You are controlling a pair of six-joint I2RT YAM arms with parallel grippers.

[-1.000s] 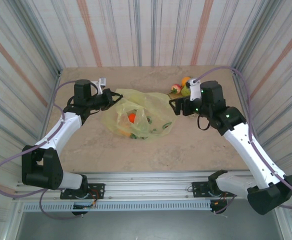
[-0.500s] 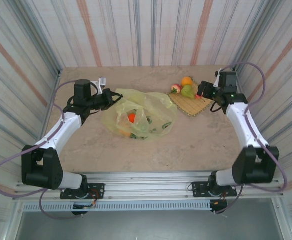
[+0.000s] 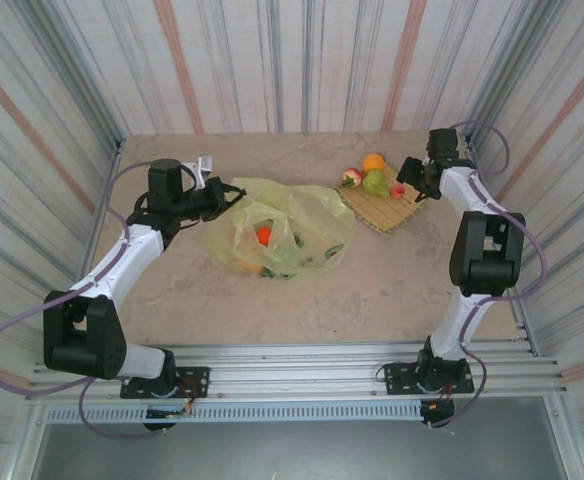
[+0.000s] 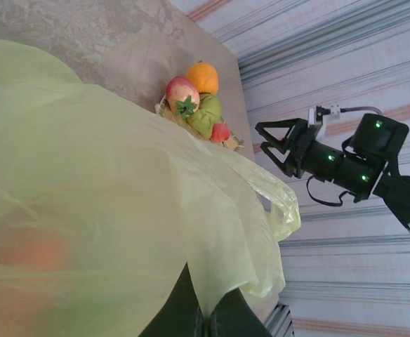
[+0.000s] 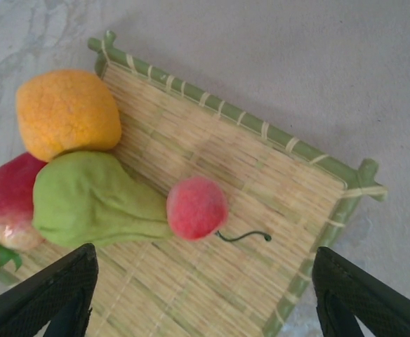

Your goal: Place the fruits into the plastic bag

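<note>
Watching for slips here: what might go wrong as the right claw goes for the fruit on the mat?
The small red fruit sits against the green pear, so the open right claw may nudge both. The left claw pinches the plastic bag by its edge; thin film might slip.

The plastic bag (image 3: 277, 235) is thin, translucent yellow-green film, crinkled, with a faint sheen. The mat (image 5: 261, 175) is matt woven bamboo slats, edged with green stalks tied by pale cord. The orange fruit (image 5: 66, 112) has pebbled matt skin; the green pear (image 5: 86, 200) looks smooth and dull. The table (image 3: 372, 290) is matt, marbled beige.
</note>
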